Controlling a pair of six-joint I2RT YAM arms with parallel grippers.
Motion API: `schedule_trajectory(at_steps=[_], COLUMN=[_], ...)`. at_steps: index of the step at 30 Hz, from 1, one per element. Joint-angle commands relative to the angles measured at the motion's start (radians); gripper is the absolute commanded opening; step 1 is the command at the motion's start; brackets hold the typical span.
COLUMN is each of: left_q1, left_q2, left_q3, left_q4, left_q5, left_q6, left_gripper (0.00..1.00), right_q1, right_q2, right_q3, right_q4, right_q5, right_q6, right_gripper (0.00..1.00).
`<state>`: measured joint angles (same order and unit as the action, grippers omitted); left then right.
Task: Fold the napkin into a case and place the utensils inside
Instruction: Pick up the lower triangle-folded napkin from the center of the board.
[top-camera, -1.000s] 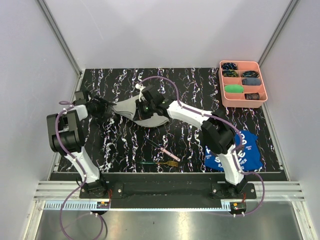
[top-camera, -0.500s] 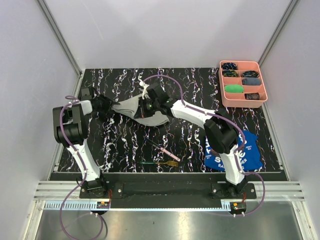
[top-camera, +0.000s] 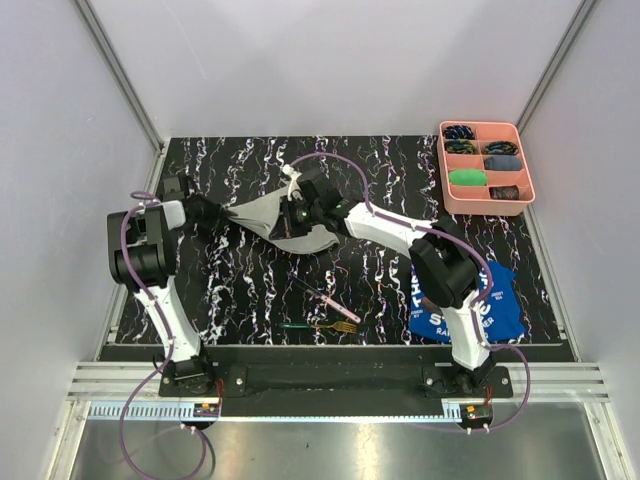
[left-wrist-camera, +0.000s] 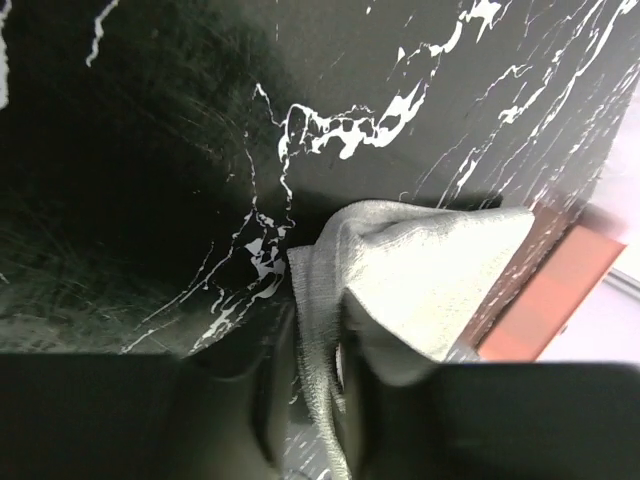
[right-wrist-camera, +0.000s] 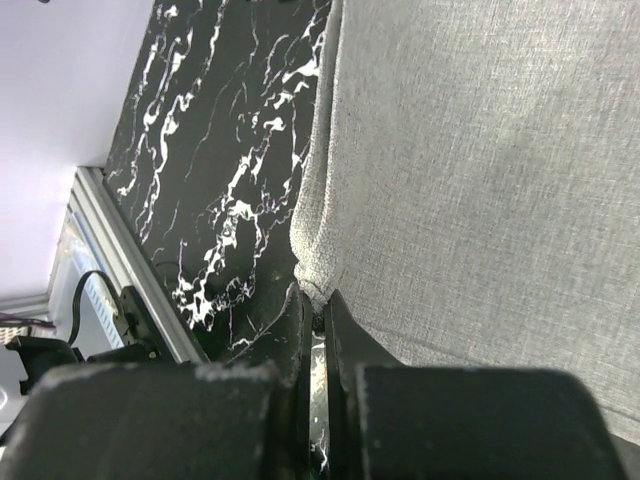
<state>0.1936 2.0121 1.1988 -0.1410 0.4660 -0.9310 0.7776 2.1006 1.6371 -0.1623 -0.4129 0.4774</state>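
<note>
The light grey napkin (top-camera: 262, 214) hangs stretched between my two grippers over the middle of the dark marbled table. My left gripper (top-camera: 222, 214) has its fingers closed in on the napkin's left corner; in the left wrist view a fold of the napkin (left-wrist-camera: 430, 270) runs down between the fingers of the left gripper (left-wrist-camera: 315, 400). My right gripper (top-camera: 291, 205) is shut on the napkin's other edge; in its wrist view the right gripper (right-wrist-camera: 320, 322) pinches a corner of the napkin (right-wrist-camera: 480, 150). The pink-handled knife (top-camera: 340, 307) and green-handled fork (top-camera: 302, 326) lie near the front.
A pink compartment tray (top-camera: 441, 165) holding small items stands at the back right. A blue printed cloth (top-camera: 502, 300) lies at the front right beside the right arm's base. Grey walls and metal rails close the table in on three sides.
My left gripper has slid right to the napkin's left corner and its jaws have closed in on the cloth. The right gripper has barely moved with its edge, and the napkin sags about as before.
</note>
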Motion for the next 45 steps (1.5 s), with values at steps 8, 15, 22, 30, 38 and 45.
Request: schedule_trajectory(at_steps=[8, 15, 22, 30, 38, 45], left_q1=[-0.042, -0.131, -0.230, -0.319, -0.361, -0.362], left_q2=[-0.127, -0.148, -0.082, 0.036, 0.085, 0.069], left_q3=[0.111, 0.217, 0.361, 0.519, 0.582, 0.594], left_q4=[-0.170, -0.299, -0.397, -0.472, -0.502, -0.502], left_q5=[-0.259, -0.489, -0.624, -0.684, -0.730, -0.734], left_q6=[0.191, 0.284, 0.316, 0.301, 0.276, 0.274], left_gripper=[0.07, 0.04, 0.03, 0.04, 0.03, 0.03], right_q1=[-0.008, -0.035, -0.087, -0.104, -0.126, -0.129], right_q2=[-0.097, -0.080, -0.083, -0.083, -0.096, -0.094], right_q3=[-0.235, -0.378, -0.445, -0.494, -0.516, -0.526], right_q4=[0.196, 0.311, 0.342, 0.308, 0.268, 0.248], right_q5=[-0.112, -0.165, -0.202, -0.176, -0.141, -0.138], right_q6=[0.119, 0.253, 0.302, 0.285, 0.233, 0.227], right_gripper=[0.00, 0.00, 0.00, 0.00, 0.00, 0.00])
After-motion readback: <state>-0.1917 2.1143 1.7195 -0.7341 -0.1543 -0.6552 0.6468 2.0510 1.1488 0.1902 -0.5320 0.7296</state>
